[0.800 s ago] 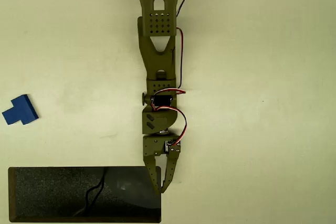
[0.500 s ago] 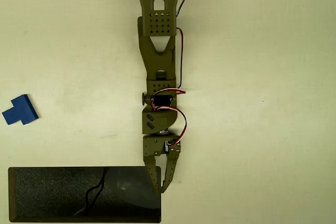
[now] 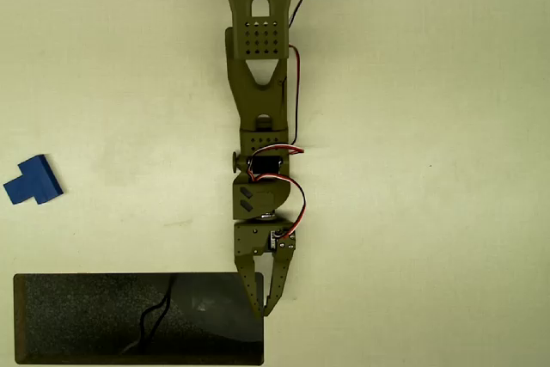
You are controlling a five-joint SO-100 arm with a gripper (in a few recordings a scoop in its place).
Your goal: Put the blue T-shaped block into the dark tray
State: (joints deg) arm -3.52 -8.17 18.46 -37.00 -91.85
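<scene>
The blue T-shaped block [image 3: 33, 180] lies flat on the pale table at the far left of the overhead view. Below it, along the bottom edge, sits the dark tray [image 3: 77, 315], a shallow black rectangle with a speckled floor and a squiggly dark mark inside. My olive-green arm reaches straight down the middle of the picture. Its gripper [image 3: 265, 308] is shut with nothing in it, fingertips together over the tray's upper right corner. The block is far to the left of the gripper, well apart from it.
The pale table [image 3: 430, 212] stretches bare to the right of the arm and between the block and the arm. Red and black wires [image 3: 296, 204] loop along the arm's right side.
</scene>
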